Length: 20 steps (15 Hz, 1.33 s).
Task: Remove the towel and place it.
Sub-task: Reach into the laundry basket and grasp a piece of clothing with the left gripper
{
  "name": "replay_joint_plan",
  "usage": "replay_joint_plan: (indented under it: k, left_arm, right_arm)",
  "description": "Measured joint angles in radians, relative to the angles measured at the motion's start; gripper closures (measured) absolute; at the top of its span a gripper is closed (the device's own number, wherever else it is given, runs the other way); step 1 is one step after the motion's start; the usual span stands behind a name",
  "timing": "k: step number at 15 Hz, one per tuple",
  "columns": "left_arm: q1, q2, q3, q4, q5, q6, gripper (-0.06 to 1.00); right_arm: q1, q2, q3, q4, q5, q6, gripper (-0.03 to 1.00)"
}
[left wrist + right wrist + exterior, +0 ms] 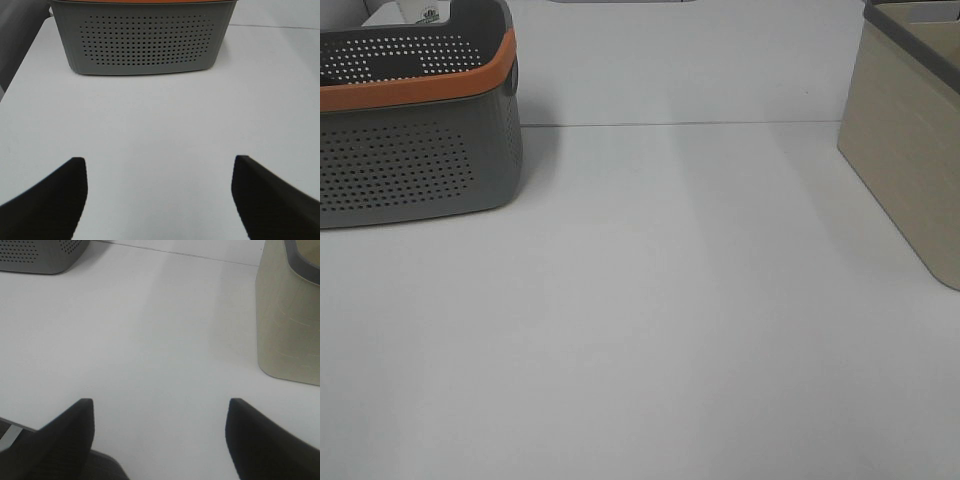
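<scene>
Your left gripper (159,200) has its jaws spread wide and empty over the white table (160,130). Straight ahead of those jaws stands the grey perforated basket (142,45) with its orange rim. Your right gripper (159,440) is just as wide and empty, with the beige bin (290,325) ahead and off to one side. The towel shows in no view, so you can't tell its look or long axis.

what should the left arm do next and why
Probably bring the left pincer forward and up over the orange rim of the gray basket. Its jaws stand open and empty over the bare table, the basket sits straight ahead, and no towel shows on the table.
</scene>
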Motion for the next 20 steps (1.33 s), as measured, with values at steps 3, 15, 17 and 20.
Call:
replay_joint_plan:
  k: [3, 15, 17, 20]
  left_arm:
    - [0.0, 0.0, 0.0, 0.0, 0.0, 0.0, 0.2]
    - [0.0, 0.0, 0.0, 0.0, 0.0, 0.0, 0.2]
    - [0.0, 0.0, 0.0, 0.0, 0.0, 0.0, 0.2]
    - [0.0, 0.0, 0.0, -0.001, 0.0, 0.0, 0.2]
  right_arm:
    - [0.0, 0.0, 0.0, 0.0, 0.0, 0.0, 0.24]
    - [0.0, 0.0, 0.0, 0.0, 0.0, 0.0, 0.24]
    - [0.0, 0.0, 0.0, 0.0, 0.0, 0.0, 0.24]
    - [0.0, 0.0, 0.0, 0.0, 0.0, 0.0, 0.24]
